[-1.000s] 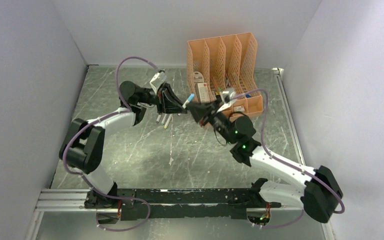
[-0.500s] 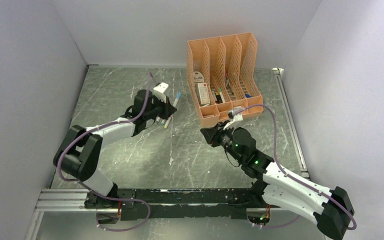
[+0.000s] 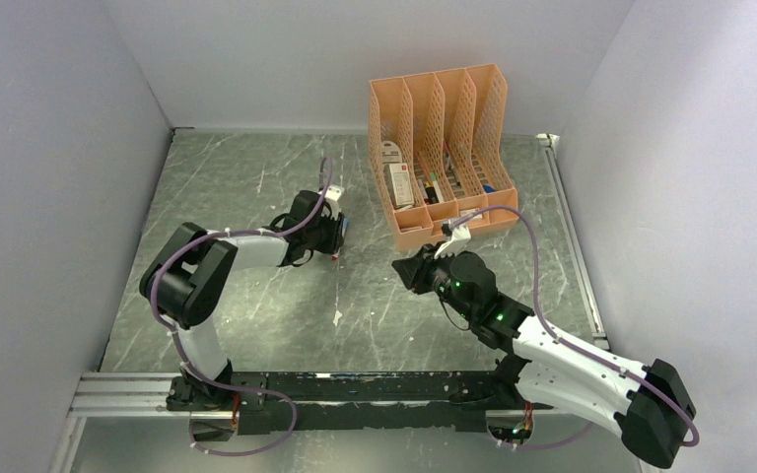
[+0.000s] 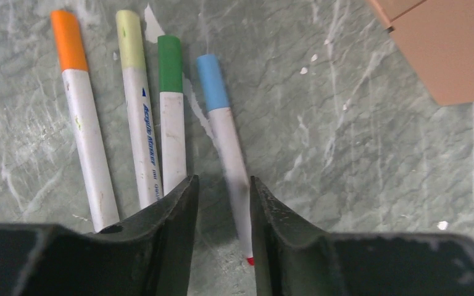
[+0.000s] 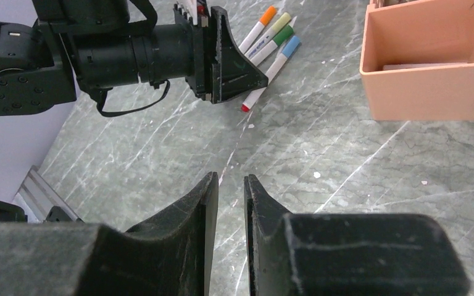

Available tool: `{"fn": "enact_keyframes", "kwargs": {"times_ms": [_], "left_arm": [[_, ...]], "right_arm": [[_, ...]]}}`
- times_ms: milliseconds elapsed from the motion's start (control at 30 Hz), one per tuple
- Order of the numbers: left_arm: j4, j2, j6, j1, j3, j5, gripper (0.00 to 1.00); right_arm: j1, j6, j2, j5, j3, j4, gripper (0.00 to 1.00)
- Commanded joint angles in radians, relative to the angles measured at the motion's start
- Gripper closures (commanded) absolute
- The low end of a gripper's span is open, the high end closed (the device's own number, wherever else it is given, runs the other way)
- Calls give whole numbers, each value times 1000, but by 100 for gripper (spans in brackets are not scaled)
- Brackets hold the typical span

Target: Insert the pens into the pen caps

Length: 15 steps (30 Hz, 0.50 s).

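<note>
Pens (image 4: 173, 135), four of them, lie side by side on the grey marbled table (image 3: 256, 296), well to the left of the peach rack (image 3: 441, 148). Each white barrel wears a cap at its far end: an orange cap (image 4: 69, 40), a pale yellow-green cap (image 4: 129, 38), a green cap (image 4: 170, 63) and a blue cap (image 4: 212, 81). The blue-capped pen (image 4: 229, 148) lies a little askew from the other three, and a small red end (image 4: 249, 261) shows at its near tip.

The left gripper (image 4: 223, 182) hangs low over the near ends of the pens. Its jaws stand slightly apart, with the blue-capped pen's barrel running through the gap (closer to the finger on the picture's right). The gap is wider than the barrel, so the jaws do not clamp it.

The right gripper (image 5: 230, 177) hovers above bare table in front of the rack, well apart from the pens. Its jaws are close together with only a slim gap, and nothing lies between them.
</note>
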Motion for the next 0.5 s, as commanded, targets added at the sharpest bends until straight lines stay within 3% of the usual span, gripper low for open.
{"fn": "enact_keyframes", "kwargs": {"times_ms": [0,100,300,467], "left_arm": [[76,-66,0,-13,-18,-15,40],[170,-170,21,-17,-77,28,32],[199,-414,-3,-17,-104,117,32],[198,-582,-214,-17,-115,61,15]], "right_arm": [[-6,8,-5,-12,-23,12,78],[-6,9,-2,-14,-31,25,78],[-8,-5,34,-20,-26,44,78],[-9,-22,79,-27,-16,61,77]]}}
